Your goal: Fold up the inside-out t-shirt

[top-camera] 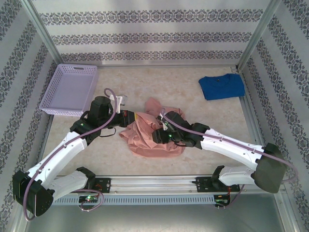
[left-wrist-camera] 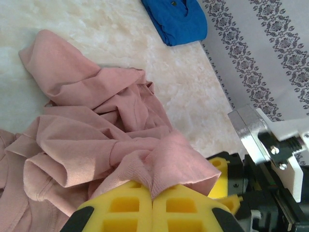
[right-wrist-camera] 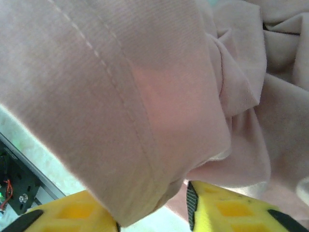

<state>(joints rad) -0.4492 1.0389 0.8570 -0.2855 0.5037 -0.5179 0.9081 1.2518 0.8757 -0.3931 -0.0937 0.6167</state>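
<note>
Shirt (top-camera: 145, 137) is crumpled on the bench (top-camera: 169, 87), right of the basket (top-camera: 48, 104) and nearer the arms. It's soft, light and floppy, so a seamed hem should probably be pinched, not a loose bunch. Left gripper (left-wrist-camera: 152, 203) is clamped on a fold. Right gripper (right-wrist-camera: 149, 205) is set around a hem, but whether it's actually squeezed can't be told. Both arms are stretched out well above it.

In the right wrist view I find the inside-out t-shirt (right-wrist-camera: 145, 96) so close that it blurs and overruns the frame. I cannot tell whether the right gripper (right-wrist-camera: 150, 205) grips it. The lower edge of the left wrist view cuts off the left gripper (left-wrist-camera: 152, 195).
</note>
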